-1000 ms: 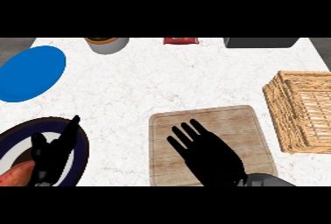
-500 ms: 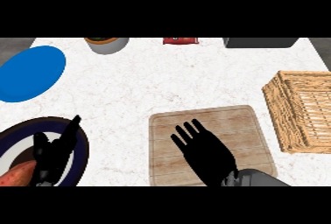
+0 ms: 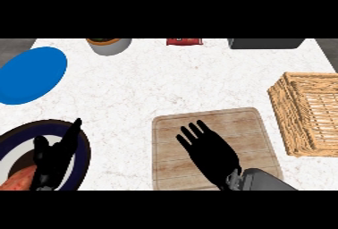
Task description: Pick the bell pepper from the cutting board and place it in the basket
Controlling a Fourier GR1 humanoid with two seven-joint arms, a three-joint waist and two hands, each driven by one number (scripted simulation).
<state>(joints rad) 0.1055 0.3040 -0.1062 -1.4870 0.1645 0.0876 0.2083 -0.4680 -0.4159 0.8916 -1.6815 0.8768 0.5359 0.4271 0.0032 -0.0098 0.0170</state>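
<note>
Blue plate (image 3: 30, 75) lies at the upper left of the white bench (image 3: 165, 85). Below it, my left robot hand (image 3: 56, 156) is partly closed over a dark-rimmed plate (image 3: 23, 129). A reddish-orange thing (image 3: 20, 179) sits on that plate at the lower left edge; I cannot tell whether it is the bell pepper. At centre, my right robot hand (image 3: 211, 154) is spread wide over the cutting board (image 3: 171, 134), holding nothing. At the right stands the woven basket (image 3: 314, 112), apart from the board.

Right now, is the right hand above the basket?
No, the right hand spreads open over the cutting board, and the basket stands apart to its right.
</note>
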